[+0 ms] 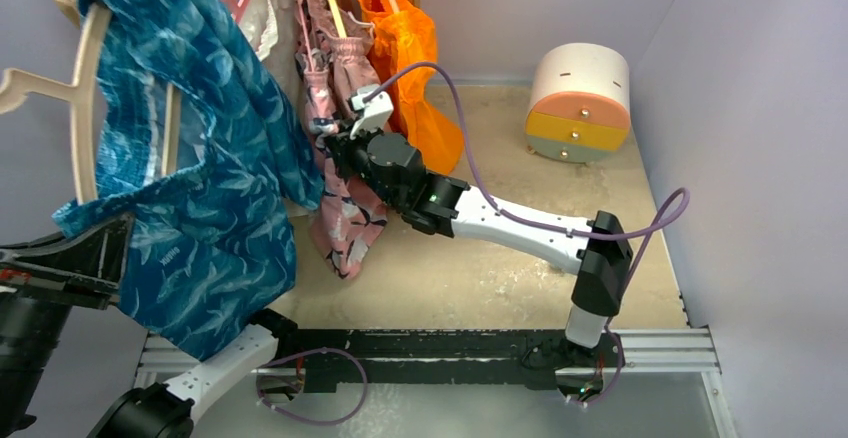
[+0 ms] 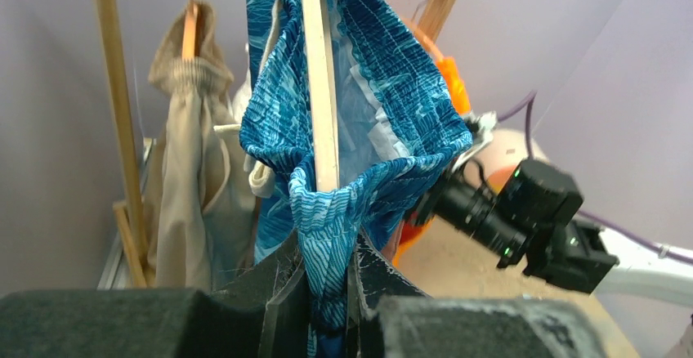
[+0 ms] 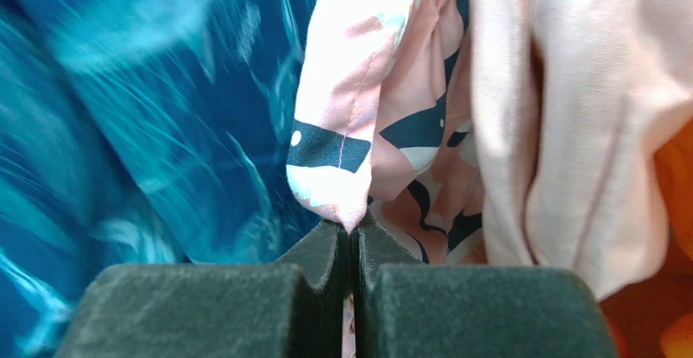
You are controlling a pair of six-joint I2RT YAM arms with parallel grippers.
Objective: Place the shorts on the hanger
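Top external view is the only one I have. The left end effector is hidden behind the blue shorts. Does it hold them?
Observer: Yes; the left wrist view shows the left end effector shut on a fold of the shorts.
Operator: What is just above it?
Observer: The hanger, one wooden bar upright, blue fabric on both sides.
Operator: And the other arm?
Observer: The right end effector is shut on a corner of the pink shorts, seen from the right wrist.
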